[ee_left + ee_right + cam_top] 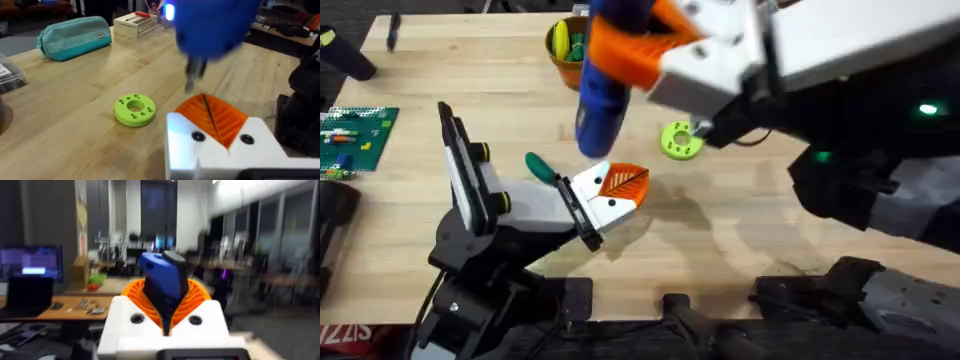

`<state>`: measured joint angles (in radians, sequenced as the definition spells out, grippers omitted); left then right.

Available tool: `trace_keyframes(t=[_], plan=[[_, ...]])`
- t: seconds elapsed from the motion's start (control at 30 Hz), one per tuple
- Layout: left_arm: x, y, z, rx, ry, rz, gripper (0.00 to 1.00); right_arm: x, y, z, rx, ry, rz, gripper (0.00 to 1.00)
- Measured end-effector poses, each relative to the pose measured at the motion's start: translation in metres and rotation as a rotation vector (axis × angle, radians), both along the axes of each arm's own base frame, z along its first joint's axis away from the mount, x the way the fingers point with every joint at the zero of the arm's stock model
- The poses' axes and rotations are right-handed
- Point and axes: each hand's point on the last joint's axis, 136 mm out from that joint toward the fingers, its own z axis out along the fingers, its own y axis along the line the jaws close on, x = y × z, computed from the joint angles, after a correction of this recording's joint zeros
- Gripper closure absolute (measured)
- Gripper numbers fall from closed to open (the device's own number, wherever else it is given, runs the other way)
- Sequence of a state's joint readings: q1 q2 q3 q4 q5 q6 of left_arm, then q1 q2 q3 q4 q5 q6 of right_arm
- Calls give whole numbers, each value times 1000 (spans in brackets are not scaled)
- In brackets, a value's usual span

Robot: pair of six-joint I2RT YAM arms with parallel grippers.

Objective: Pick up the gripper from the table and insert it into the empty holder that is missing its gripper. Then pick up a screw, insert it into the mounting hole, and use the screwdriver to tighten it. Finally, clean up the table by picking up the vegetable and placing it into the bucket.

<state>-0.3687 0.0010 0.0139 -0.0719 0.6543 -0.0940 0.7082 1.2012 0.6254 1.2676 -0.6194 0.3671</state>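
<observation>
Screwdriver (603,95): rigid, likely heavy, smooth-bodied, clamped mid-barrel by right gripper (645,50), nose down above the gripper (620,186) on the holder (535,205); left gripper (212,135) shut.

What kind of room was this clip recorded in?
Most likely a robotics or electronics lab. A wooden workbench carries a green toy-brick baseplate, the right wrist view shows a lit monitor and more cluttered benches behind, and the right tool holds a blue screwdriver.
</observation>
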Motion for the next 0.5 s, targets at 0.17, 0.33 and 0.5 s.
trace_keyframes(t=[0.17, 0.33, 0.5], plan=[[0, 0, 0, 0, 0, 0, 986, -5, -9, 15, 58, -68, -11, 955], [0, 0, 0, 0, 0, 0, 986, -5, -9, 14, 55, -64, -7, 955], [0, 0, 0, 0, 0, 0, 986, -5, -9, 14, 54, -63, -7, 955]])
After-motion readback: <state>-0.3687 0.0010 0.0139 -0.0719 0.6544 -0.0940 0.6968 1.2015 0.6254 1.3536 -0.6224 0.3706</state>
